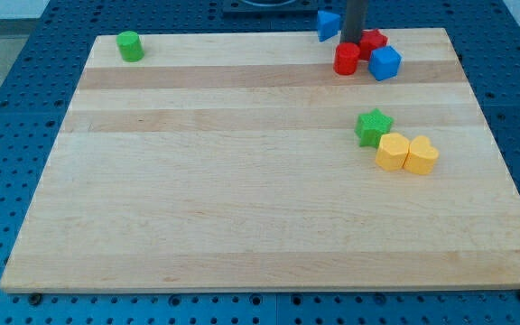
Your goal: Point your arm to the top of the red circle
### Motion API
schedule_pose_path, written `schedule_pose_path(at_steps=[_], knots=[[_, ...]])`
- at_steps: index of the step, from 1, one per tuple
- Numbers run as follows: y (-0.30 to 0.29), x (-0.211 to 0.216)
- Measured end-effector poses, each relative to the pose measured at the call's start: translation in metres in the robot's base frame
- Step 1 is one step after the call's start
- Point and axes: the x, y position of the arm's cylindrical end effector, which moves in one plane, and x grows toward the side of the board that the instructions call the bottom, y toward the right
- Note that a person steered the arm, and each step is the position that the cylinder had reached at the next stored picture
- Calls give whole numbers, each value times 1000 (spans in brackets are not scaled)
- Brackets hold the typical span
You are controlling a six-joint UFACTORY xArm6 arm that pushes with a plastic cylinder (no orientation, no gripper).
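Rod (354,20) dark and upright, coming down from the view's top edge, with my tip (350,43) just above the red circle (347,59), at its top side; touching or a hair apart cannot be told. No fingers on this arm, so nothing to open, close or grip with.

Red circle: short glossy cylinder, bright red, flat round top face catching a little light, standing upright on the wooden board (242,199) near its top edge, toward the view's right.

Relative to the red circle:
- red block (373,41), shape unclear, close on the upper right, partly behind my tip.
- blue cube (385,63) just to the right, touching or nearly touching.
- blue triangle (329,24) up and to the left, near the board's top edge.
- green star (374,126) well below, slightly right.
- yellow block (392,152) and yellow heart (421,155) lower still, side by side and touching, the first against the green star.
- green cylinder (131,45) far to the left, near the board's top left corner.
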Motion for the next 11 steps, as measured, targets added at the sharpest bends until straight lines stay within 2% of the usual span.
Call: schedule_pose_path(at_steps=[2, 7, 9, 11], knots=[[9, -38], [-7, -37], [-8, -24], [-35, -21]])
